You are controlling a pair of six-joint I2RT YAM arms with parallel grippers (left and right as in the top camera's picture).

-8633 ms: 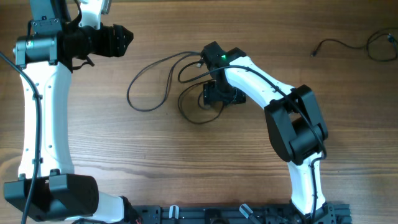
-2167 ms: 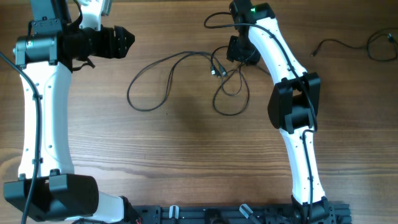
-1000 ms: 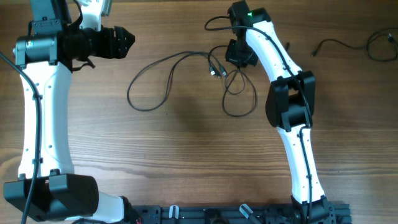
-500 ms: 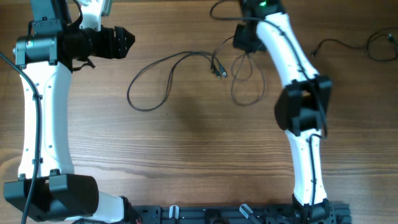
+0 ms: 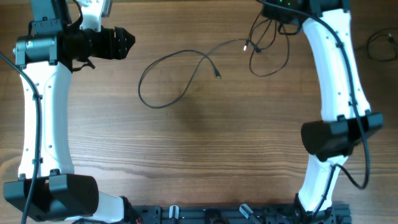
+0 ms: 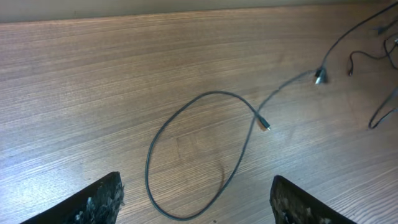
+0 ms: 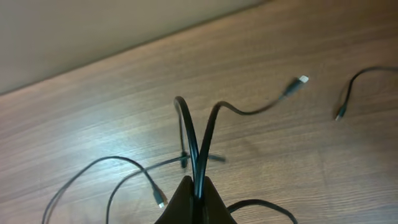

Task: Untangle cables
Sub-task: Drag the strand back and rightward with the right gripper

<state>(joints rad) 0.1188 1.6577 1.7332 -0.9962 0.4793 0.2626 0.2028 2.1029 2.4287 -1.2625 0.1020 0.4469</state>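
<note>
Vs a sec ago, right tool point(image 7: 194, 191) had swung to the far-right corner. It was pinched on the held cable point(image 7: 191, 140), dragging it off the loose cable point(image 5: 140, 92). Prob nearly untangled. Loose cable lay mid-worktop point(image 5: 205, 149), stretched left-right, plug twd right tool. Left tool point(image 6: 196, 200) spread, idle.

— From above, can you make out the right gripper point(image 7: 194, 200)?
— No, it's lost at the top edge, under its own wrist.
— And on its own camera?
— Just the fingertips point(image 7: 180, 211), cut by the bottom edge. The cables point(image 7: 200, 143) run off there too, and one plug point(image 7: 298, 83) is blurred.
— The left gripper point(image 6: 196, 200)?
— Only its fingers point(image 6: 96, 200), cropped at the bottom. The far cable point(image 5: 380, 43) runs off the right edge.
</note>
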